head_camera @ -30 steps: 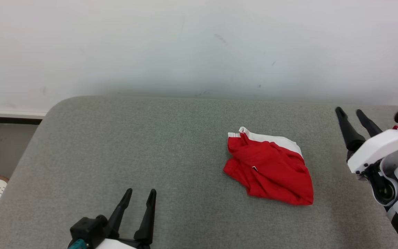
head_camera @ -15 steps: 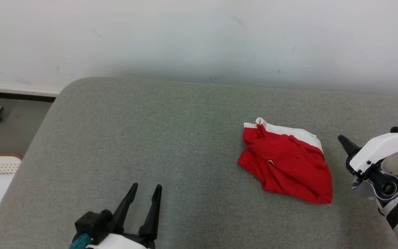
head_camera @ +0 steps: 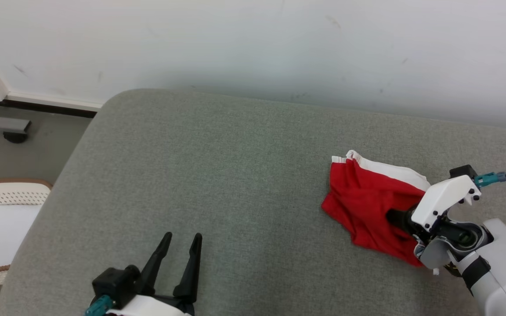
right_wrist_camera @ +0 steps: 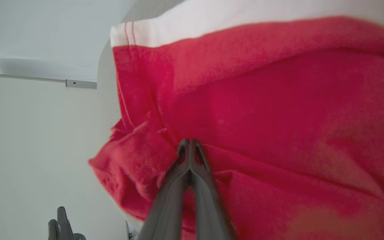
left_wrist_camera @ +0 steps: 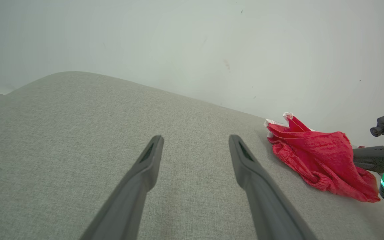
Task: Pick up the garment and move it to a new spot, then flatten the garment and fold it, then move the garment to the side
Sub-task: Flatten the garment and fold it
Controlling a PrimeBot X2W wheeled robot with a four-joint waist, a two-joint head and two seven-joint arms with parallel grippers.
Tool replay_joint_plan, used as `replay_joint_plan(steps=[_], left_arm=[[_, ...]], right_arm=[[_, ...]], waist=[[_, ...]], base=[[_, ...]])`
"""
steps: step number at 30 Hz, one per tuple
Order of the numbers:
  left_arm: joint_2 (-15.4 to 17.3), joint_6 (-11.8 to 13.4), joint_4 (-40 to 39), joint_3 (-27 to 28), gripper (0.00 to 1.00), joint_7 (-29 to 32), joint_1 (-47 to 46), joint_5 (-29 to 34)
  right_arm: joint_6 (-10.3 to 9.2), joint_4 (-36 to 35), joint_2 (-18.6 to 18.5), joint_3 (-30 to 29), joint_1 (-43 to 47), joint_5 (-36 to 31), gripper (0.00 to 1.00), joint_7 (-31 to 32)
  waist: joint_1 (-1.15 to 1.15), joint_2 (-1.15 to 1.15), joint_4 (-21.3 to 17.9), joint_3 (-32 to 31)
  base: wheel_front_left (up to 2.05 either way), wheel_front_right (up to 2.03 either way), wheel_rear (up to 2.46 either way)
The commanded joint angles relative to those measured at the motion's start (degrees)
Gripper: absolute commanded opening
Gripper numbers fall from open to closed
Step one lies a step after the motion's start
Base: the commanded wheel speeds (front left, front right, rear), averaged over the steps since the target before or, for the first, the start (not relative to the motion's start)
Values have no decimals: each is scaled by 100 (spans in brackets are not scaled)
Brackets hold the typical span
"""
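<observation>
Dark right gripper (right_wrist_camera: pixel 189 144): two long, matte, tapering fingers are pressing together with no gap. The tips are meeting on a crease of red cloth and seem to be pinching a thin fold, though how much cloth is lying between them is hard to tell.
Red garment (head_camera: pixel 367 199): a crumpled, soft red fabric garment with a white band along its far edge is lying in a loose heap on the right part of the surface, bunching around the right fingers.
Slip risk: the pinch is probably catching only one thin layer, so a quick lift could be pulling the fold free and dropping the heap.
Tangle risk: lifting from the middle may be leaving the edges hanging doubled, which would make flattening harder.
Drag risk: a low carry could be rubbing the cloth along the rough cover and rolling it tighter.
Black left gripper (head_camera: pixel 182 236): its slim fingers are standing wide apart and holding nothing, hovering near the front edge, well apart from the garment.
Grey surface (head_camera: pixel 235 175): a padded top with a rounded corner is wearing a coarse woven cover.
White wall (head_camera: pixel 253 44): smooth, lightly scuffed paint is rising behind the surface.
</observation>
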Motion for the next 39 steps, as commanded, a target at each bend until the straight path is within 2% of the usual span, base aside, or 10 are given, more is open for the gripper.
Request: replay_joint_plan(steps=[1,12,21,23,24,26,27,28,35,39], left_arm=[[2,-18,14,36,100,2,20,56],[-11,-15,57,76,100,2,108,101],[-20,19,7,148,100,2,198,124],[-23,38,-20,172,100,2,228,133],[-25,43,-33,180,100,2,240,134],[-26,47,-68,211,100,2,258,139],[-27,47,-86,231,100,2,272,141],[-24,56,-101,248,100,2,286,146],[23,127,-321,485,100,2,329,200],[23,155,-518,631,100,2,358,257]], right_arm=[[2,-182,21,-33,168,124,0,131],[3,-1409,155,372,816,51,0,766],[3,-2869,-50,153,1284,156,0,357],[3,-3259,-143,99,1390,100,6,176],[3,-3460,-220,49,1445,47,29,46],[3,-3896,-350,-19,1537,-44,51,-183],[3,-4123,-437,-49,1589,-120,93,-319],[3,-4354,-576,-53,1624,-305,100,-463],[2,-5501,-1259,-251,2021,-1280,100,-1595],[3,-5766,-1419,-607,2276,-1991,100,-2577]], waist=[[0,0,-11,-44],[0,0,-256,-216],[0,0,-599,-423],[0,0,-688,-468],[0,0,-730,-490],[0,0,-831,-531],[0,0,-883,-549],[0,0,-933,-558],[0,0,-1322,-574],[0,0,-1528,-557]], base=[[0,0,0],[0,0,0],[0,0,0],[0,0,0],[0,0,0],[0,0,0],[0,0,0],[0,0,0],[0,0,0],[0,0,0]])
